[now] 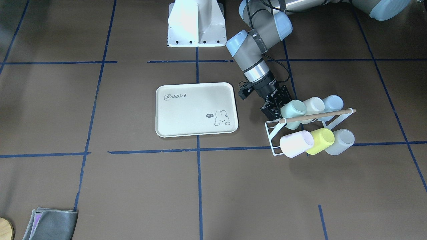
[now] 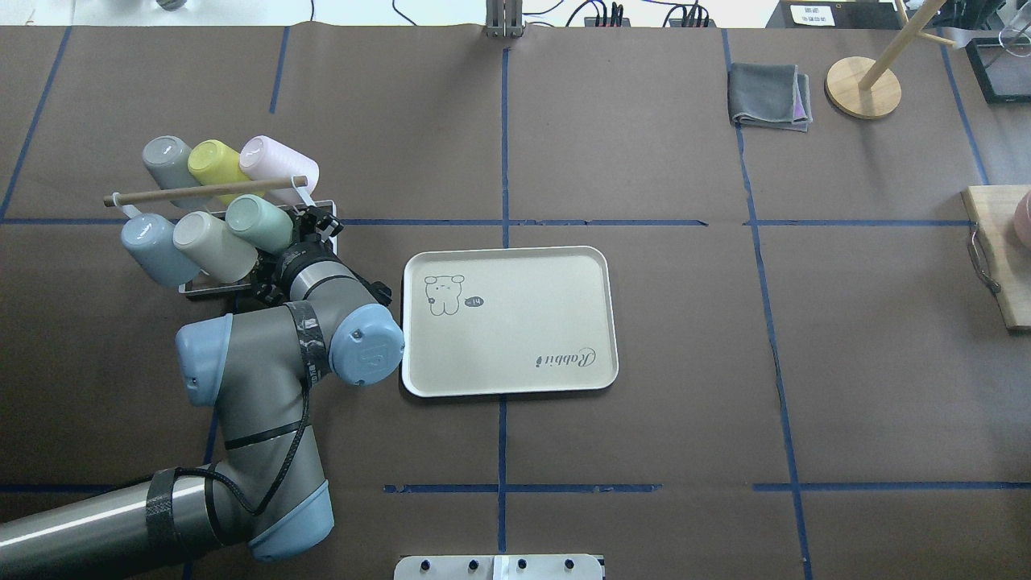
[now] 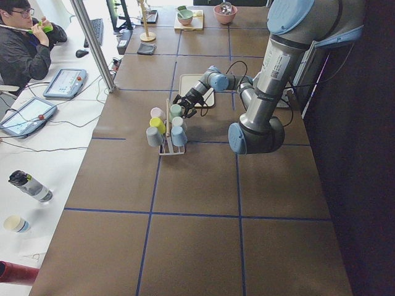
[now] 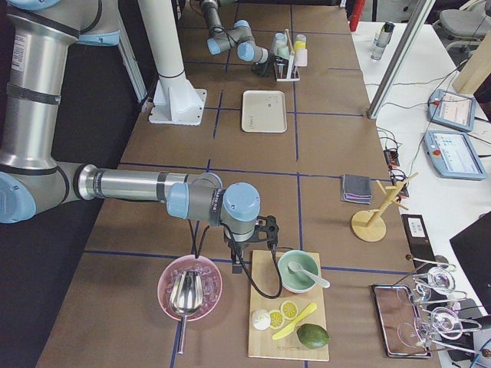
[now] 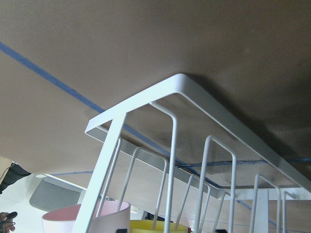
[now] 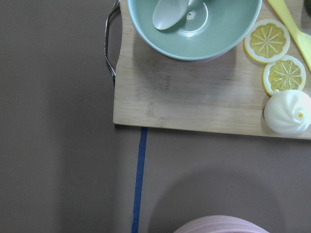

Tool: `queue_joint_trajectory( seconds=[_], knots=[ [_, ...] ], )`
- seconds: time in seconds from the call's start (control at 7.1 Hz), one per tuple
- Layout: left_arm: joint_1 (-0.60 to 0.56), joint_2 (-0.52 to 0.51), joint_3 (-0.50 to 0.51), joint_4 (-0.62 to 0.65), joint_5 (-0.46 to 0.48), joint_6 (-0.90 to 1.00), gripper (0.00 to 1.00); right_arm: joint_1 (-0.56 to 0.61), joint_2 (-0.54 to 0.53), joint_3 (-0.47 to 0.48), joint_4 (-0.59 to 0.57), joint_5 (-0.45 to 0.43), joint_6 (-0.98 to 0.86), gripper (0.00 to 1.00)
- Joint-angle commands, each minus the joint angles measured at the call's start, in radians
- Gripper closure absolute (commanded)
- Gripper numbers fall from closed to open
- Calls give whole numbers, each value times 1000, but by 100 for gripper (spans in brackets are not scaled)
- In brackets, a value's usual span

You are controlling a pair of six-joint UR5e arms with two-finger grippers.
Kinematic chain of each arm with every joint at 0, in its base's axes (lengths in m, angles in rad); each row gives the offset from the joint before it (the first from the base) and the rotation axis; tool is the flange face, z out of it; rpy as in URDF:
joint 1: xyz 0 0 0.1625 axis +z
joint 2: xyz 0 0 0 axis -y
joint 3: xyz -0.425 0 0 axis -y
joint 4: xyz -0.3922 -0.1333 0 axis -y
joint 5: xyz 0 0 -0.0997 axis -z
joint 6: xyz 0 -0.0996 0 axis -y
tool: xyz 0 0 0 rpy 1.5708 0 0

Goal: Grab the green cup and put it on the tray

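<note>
Found the green cup (image 1: 293, 110) tilted on the white wire rack (image 1: 272, 133), under the wooden rod (image 1: 320, 114), at the row's end nearest the tray (image 1: 186, 113); stood apart from the tray, not on it. Saw the left gripper (image 1: 275, 109) close against the cup's tray-facing side; could not tell how wide its jaws stood or whether they had any hold. Saw the right gripper (image 4: 266, 232) far off above a wooden board (image 4: 265, 349); its jaws stood fully open
</note>
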Motion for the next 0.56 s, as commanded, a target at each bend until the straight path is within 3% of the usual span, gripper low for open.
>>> queue_joint_trajectory(
  seconds=[0.0,0.42],
  knots=[
    [-11,4,-42,7,0,8,49,0,0,0,0,1,0,0],
    [-19,10,-107,60,-2,9,49,0,0,2,0,9,-2,0]
  ],
)
